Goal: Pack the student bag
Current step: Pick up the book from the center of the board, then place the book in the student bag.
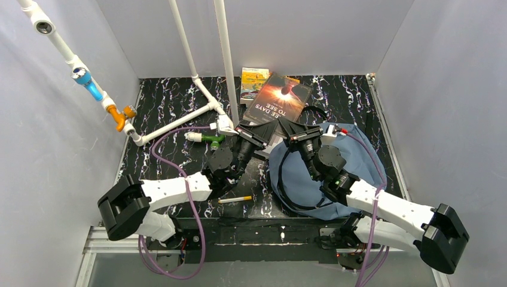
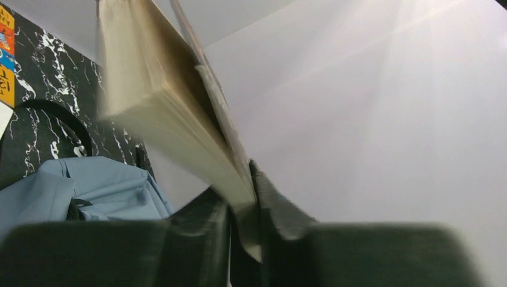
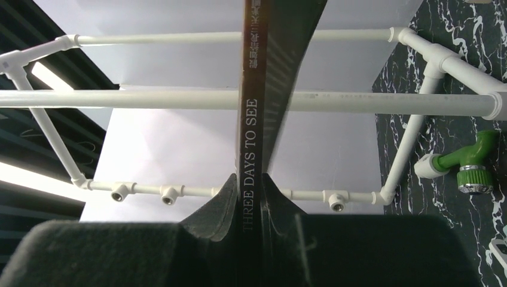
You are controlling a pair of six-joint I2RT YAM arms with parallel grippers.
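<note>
From above, the left end effector (image 1: 254,136) and the right end effector (image 1: 297,133) sit side by side, each pinching the near edge of one book (image 1: 278,97). Its cover faces up and its long axis runs away from the arms toward the far wall, angled slightly right. The student bag (image 1: 359,158) lies flat on the desk (image 1: 173,107) to the right of centre, on the near side of the book and largely beneath the right arm, so it lies back toward the bases and to the right of both end effectors. The right arm is clearly the nearer one. A smaller yellow book (image 1: 253,81) lies by the far wall, and a thin pale stick (image 1: 235,199) sits near the left arm. In the left wrist view, the fingers are closed narrow on the page-edge side of the book (image 2: 161,101), which rises up and away from them, with the blue bag (image 2: 101,188) low on the left. In the right wrist view, the fingers are clamped on the spine (image 3: 251,119), lettered THREE DAYS TO SEE, with the white pipe frame (image 3: 149,98) behind it. The bag's opening cannot be made out in any view; I judge the coming move to be the right end effector opening to leave the book in the left one.
</note>
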